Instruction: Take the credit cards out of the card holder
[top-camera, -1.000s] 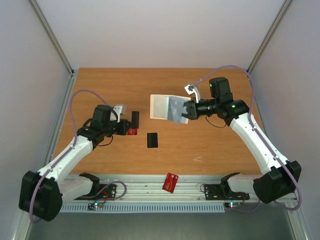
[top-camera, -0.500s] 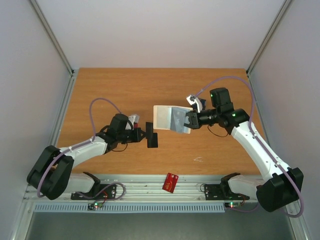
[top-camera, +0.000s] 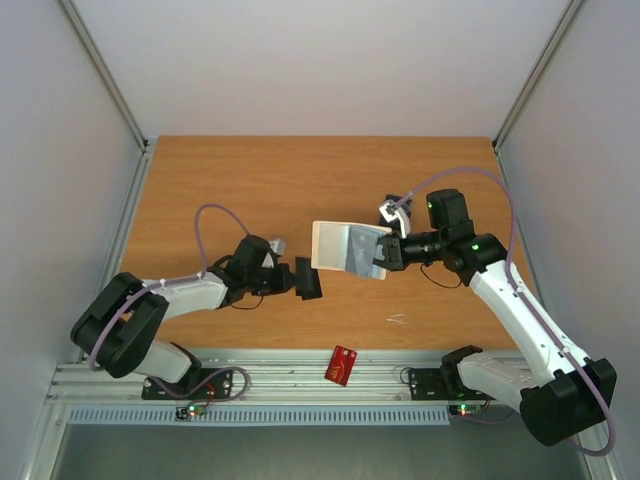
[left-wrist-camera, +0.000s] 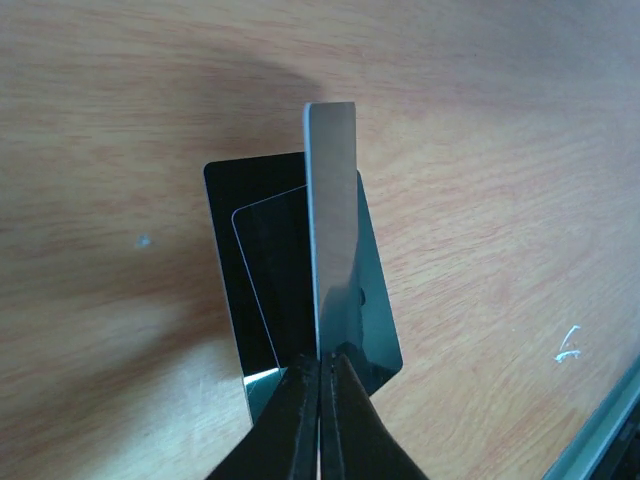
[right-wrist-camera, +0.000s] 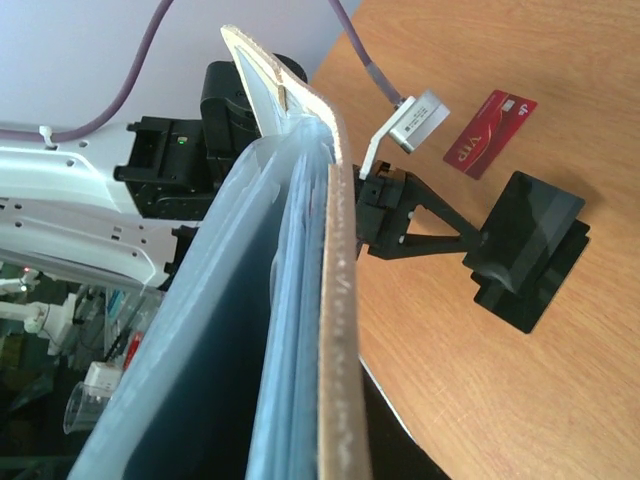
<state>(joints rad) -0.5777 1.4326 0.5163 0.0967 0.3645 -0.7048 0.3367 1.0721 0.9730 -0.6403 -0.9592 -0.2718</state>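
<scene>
One red card (top-camera: 342, 365) lies at the near edge, already out; mid-surface, the left jaws are clenched on a thin card (left-wrist-camera: 332, 220) held on edge over the black card (left-wrist-camera: 262, 270), probably to set it down; farther, the right jaws grasp the card holder (top-camera: 345, 247), raised open.

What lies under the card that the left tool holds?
A dark flat rectangle on the table. The held card covers a strip of its middle; card or wallet, I cannot tell.

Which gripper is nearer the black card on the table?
Left. The left gripper is right over the black card; the right gripper is farther right, holding the card holder.
</scene>
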